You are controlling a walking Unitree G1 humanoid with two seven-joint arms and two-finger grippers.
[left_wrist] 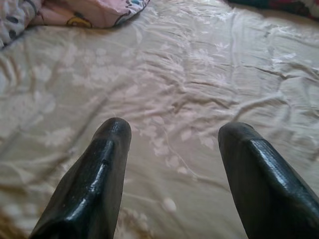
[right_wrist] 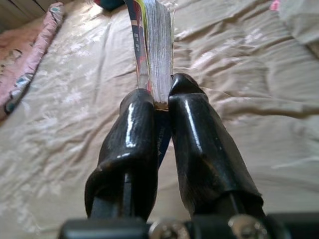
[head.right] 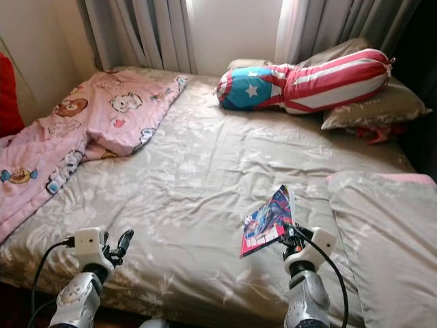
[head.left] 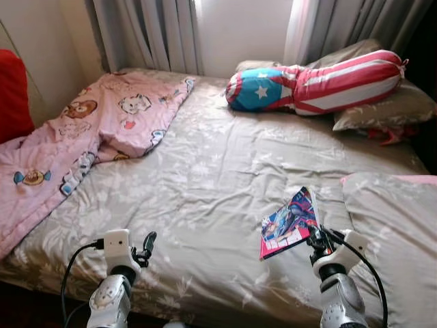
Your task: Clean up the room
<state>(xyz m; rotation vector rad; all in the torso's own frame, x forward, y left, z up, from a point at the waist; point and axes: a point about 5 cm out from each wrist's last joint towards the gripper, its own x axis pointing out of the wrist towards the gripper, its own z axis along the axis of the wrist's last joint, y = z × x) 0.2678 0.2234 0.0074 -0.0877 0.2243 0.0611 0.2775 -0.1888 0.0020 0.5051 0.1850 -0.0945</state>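
Gripping a comic book (head.left: 289, 222) by its lower edge, the right gripper (right_wrist: 160, 97) holds it tilted well above the bed (head.left: 205, 178), at about five o'clock in the head views. Its jaws are clamped tight on the pages. The left gripper (left_wrist: 172, 134), at seven o'clock, hovers over bare sheet with jaws wide apart and nothing in them. A pink blanket (head.left: 89, 130) lies rumpled at ten o'clock; a striped bolster (head.left: 321, 83) rests on pillows (head.left: 392, 106) at one o'clock. The tidying looks barely begun: book lifted, not yet put away, blanket unfolded. The right wrist view reveals the page edges pinched between the fingers (right_wrist: 199, 134).
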